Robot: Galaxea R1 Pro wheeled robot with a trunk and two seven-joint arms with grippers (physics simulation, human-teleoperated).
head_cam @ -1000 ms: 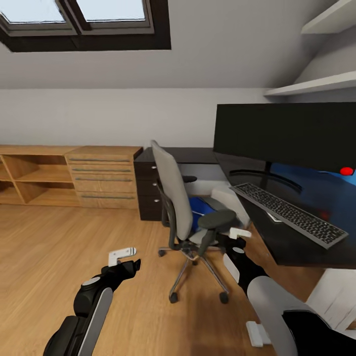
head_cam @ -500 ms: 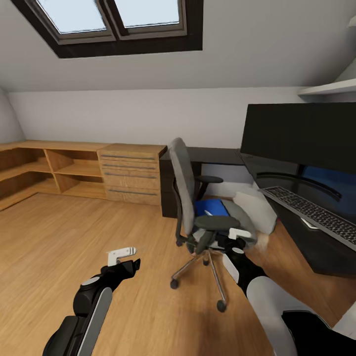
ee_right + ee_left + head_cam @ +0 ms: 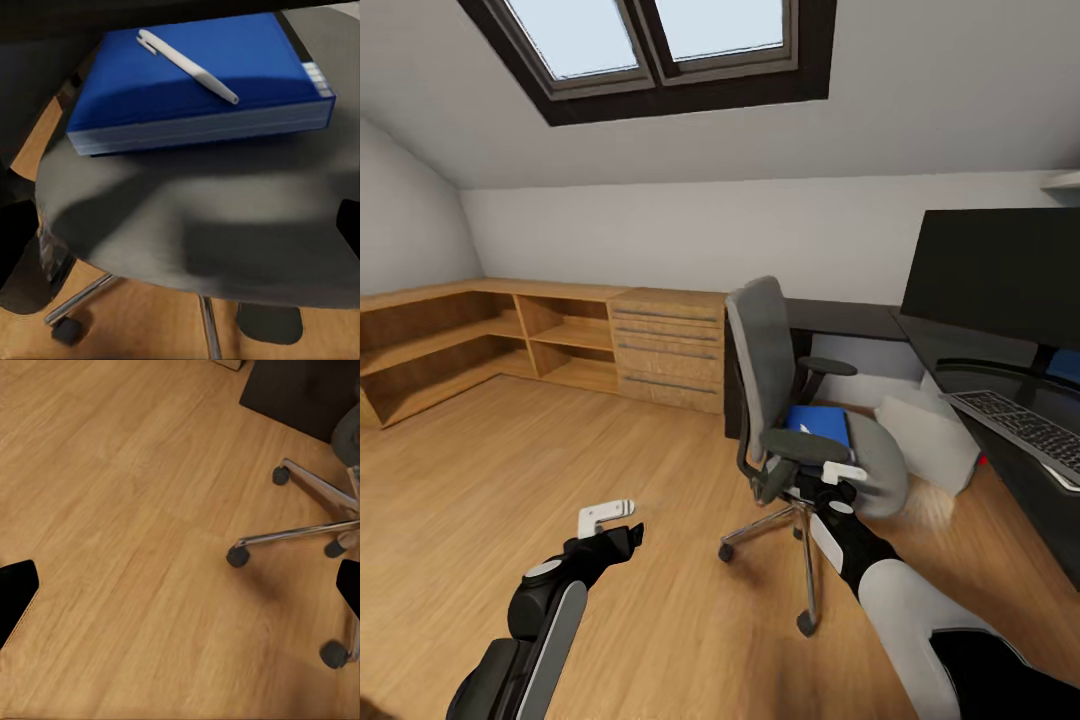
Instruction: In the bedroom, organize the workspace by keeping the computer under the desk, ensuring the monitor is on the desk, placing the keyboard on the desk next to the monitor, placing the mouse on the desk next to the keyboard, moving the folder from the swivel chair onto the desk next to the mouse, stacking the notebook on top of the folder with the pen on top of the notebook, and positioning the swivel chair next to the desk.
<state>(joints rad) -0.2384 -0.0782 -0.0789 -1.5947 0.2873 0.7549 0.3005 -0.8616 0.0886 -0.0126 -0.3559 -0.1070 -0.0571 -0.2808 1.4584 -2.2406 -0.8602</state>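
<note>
Attic bedroom used as a home office. Sloped white ceiling with a dark-framed skylight [image 3: 660, 50]. Wooden floor [image 3: 510, 480]. Low wooden shelving [image 3: 480, 340] with a drawer unit runs along the wall. Black desk [image 3: 850, 320] carries a monitor [image 3: 1000, 275] and keyboard [image 3: 1020, 425]; grey swivel chair [image 3: 780, 400] stands beside it.

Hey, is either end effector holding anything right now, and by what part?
Nothing is held. The right end effector hovers open by the swivel chair; the left end effector is open.
</note>
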